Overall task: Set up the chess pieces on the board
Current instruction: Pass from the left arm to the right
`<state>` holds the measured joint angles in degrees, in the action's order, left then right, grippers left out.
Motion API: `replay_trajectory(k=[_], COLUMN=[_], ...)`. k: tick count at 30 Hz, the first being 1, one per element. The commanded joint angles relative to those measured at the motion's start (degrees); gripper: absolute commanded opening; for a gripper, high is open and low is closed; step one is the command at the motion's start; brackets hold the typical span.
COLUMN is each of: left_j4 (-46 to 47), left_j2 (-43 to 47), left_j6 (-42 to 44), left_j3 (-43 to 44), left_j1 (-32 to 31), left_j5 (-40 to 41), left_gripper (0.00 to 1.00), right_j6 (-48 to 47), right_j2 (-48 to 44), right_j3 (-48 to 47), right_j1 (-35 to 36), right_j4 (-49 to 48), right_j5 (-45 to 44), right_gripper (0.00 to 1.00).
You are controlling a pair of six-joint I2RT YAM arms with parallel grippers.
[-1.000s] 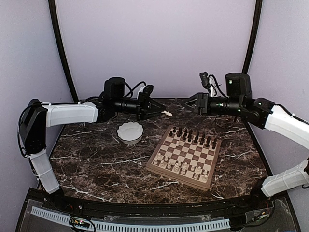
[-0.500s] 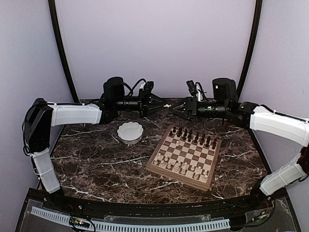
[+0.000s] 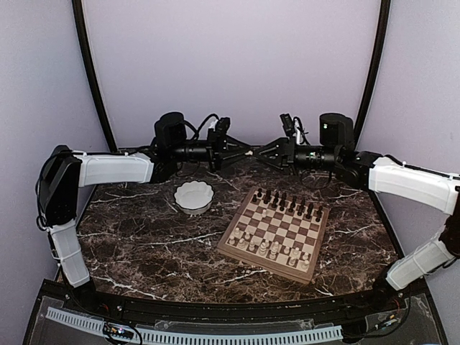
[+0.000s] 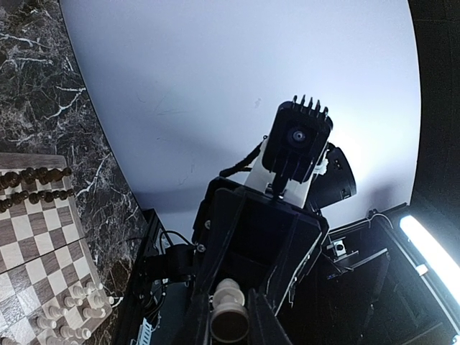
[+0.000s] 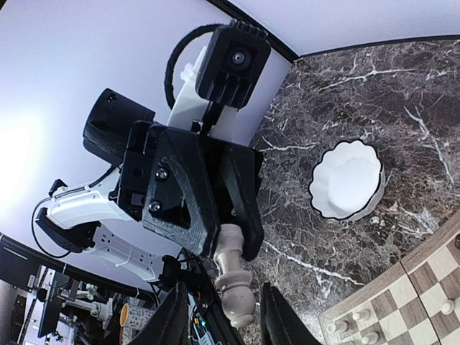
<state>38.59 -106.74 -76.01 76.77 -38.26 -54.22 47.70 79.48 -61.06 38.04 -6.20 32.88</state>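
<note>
My left gripper [image 3: 243,153] hangs in the air over the back of the table, shut on the base of a pale cream chess piece [image 3: 249,152]. The piece [image 5: 236,282] juts out of the left gripper [image 5: 228,228], its top lying between my right gripper's [image 5: 224,325] fingers [image 5: 172,320]. These stand open with a gap on either side. In the left wrist view the piece [image 4: 230,316] sits pinched in my left gripper [image 4: 230,327]. The board [image 3: 233,248] lies on the right half of the table, dark pieces [image 3: 287,201] along its far rows, pale pieces [image 3: 269,249] along its near rows.
A white scalloped bowl [image 3: 193,196] stands left of the board, below the left arm; it looks empty [image 5: 347,180]. The dark marble table [image 3: 144,244] ends at a black rail in front. Lilac walls close in behind and on both sides.
My right gripper has swung left to meet the left one tip to tip. Its jaws have narrowed around the pale piece. My left gripper has lifted slightly toward the back, still holding the piece.
</note>
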Motion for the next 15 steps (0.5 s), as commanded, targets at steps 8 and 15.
replay_trajectory(k=[8,15], left_j4=[3.73,4.03], left_j2=[-0.99,-1.17], left_j6=[-1.86,-2.02], left_j3=[1.75,2.14], left_j1=[0.07,0.05], left_j5=[-1.43,-1.42], left_gripper=[0.08,0.08], right_j6=[3.31,3.01], right_j2=[0.21,1.32], right_j3=[1.17,0.51], right_j1=[-2.13,-2.11], right_j4=[-7.77,-6.37], right_j5=[3.03,3.45], right_gripper=[0.25,0.31])
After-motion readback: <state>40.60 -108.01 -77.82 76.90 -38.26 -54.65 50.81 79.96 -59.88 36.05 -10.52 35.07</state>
